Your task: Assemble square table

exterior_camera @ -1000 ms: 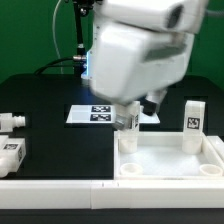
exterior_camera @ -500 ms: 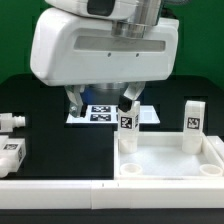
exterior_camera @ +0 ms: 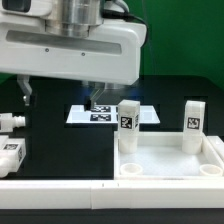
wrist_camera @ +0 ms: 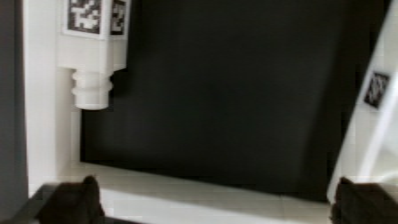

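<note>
Now that the arm has swung toward the exterior view's left, away from the tray it was hanging over 1 second ago, the gripper (exterior_camera: 58, 95) hovers at about 10 o'clock in the frame, its claw released, jaws spread wide and grasping nothing. Below it, at 9 o'clock against the frame's edge, 2 loose legs (exterior_camera: 10, 122) lie on their sides on the black table (exterior_camera: 60, 150), one nearer the camera than the other. Near the centre lies the flat marker board (exterior_camera: 100, 113). At 4 o'clock sits the square table top (exterior_camera: 170, 160), a white tray with a raised rim. It holds 2 standing legs: the freed leg (exterior_camera: 127, 122) at the tray's 11 o'clock corner, which the jaws straddled a moment ago, and the other upright leg (exterior_camera: 193, 120) at its 1 o'clock corner. The 2 near corner sockets hold nothing. So 2 of 4 legs seem placed, and the arm is probably heading for a loose one. The wrist view shows a lying leg (wrist_camera: 89, 50) beyond the spread fingertips (wrist_camera: 71, 203).
</note>
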`<state>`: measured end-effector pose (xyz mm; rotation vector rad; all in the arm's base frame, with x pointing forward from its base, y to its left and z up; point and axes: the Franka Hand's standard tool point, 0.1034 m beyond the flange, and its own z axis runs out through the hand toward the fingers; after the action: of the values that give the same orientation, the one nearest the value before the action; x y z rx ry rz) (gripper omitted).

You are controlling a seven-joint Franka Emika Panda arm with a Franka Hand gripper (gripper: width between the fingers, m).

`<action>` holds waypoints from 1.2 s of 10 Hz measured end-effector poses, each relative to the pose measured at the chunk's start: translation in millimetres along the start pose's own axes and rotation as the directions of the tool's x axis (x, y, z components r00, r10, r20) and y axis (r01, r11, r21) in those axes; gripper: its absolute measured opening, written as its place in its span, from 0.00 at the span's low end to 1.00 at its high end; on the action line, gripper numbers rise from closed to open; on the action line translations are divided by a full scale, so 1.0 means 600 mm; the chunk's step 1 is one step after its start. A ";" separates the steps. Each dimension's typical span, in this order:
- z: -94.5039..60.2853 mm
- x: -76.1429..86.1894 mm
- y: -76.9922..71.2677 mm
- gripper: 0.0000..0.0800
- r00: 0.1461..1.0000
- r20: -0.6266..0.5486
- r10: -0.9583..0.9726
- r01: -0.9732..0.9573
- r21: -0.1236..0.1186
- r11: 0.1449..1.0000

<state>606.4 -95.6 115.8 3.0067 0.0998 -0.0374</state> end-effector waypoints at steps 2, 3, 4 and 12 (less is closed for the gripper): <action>0.004 -0.002 0.000 0.81 1.000 0.002 0.003 -0.003 0.003 1.000; 0.009 -0.005 0.009 0.81 1.000 -0.010 0.021 -0.021 0.001 1.000; 0.026 -0.025 0.035 0.81 0.997 -0.022 0.077 -0.077 0.003 0.997; 0.098 -0.134 0.126 0.81 0.730 -0.005 0.683 -0.681 0.073 0.729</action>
<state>530.0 -183.2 69.6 2.8978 -1.0295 0.0847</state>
